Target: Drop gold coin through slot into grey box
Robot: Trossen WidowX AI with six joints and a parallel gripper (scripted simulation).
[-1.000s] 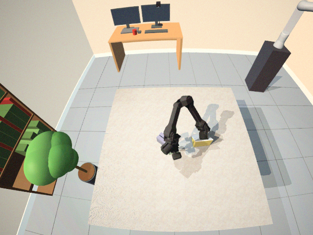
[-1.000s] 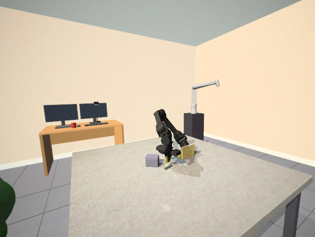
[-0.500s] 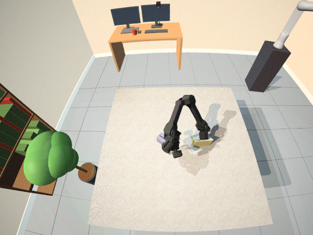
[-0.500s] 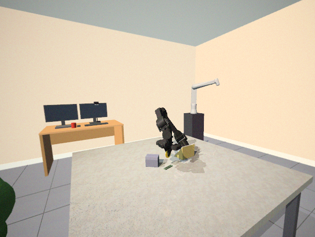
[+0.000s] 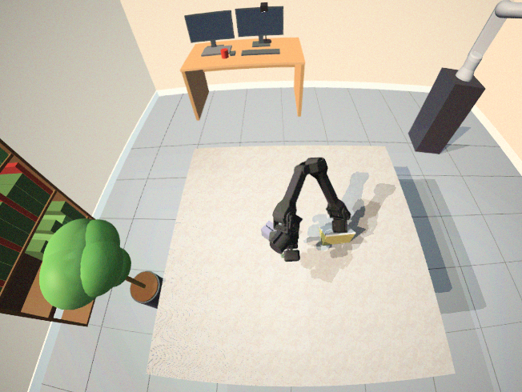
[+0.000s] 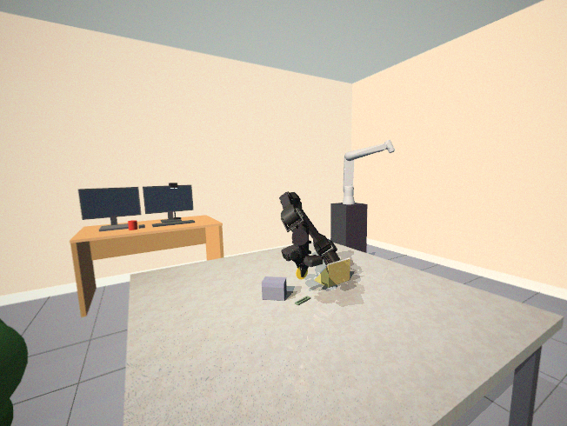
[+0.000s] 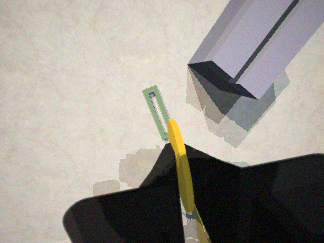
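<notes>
The gold coin [image 6: 301,273] [image 7: 177,136] is on edge between the fingertips of my gripper [image 7: 173,147], which is shut on it and holds it above the table. The green holder [image 6: 302,300] [image 7: 165,130] lies on the table below with its groove empty. The closed grey box [image 6: 274,288] [image 7: 230,44] [image 5: 267,230] stands beside the holder, at the upper right in the wrist view. The slot in its lid runs diagonally there. In the top view the arm hides the coin and most of the holder.
A yellow and white angled panel [image 5: 338,238] [image 6: 339,271] stands by the arm's base, to the right of the box in the top and exterior views. The table [image 5: 295,328] [image 6: 275,366] carries all of these. A desk, a plant and another arm on a pedestal stand away from it.
</notes>
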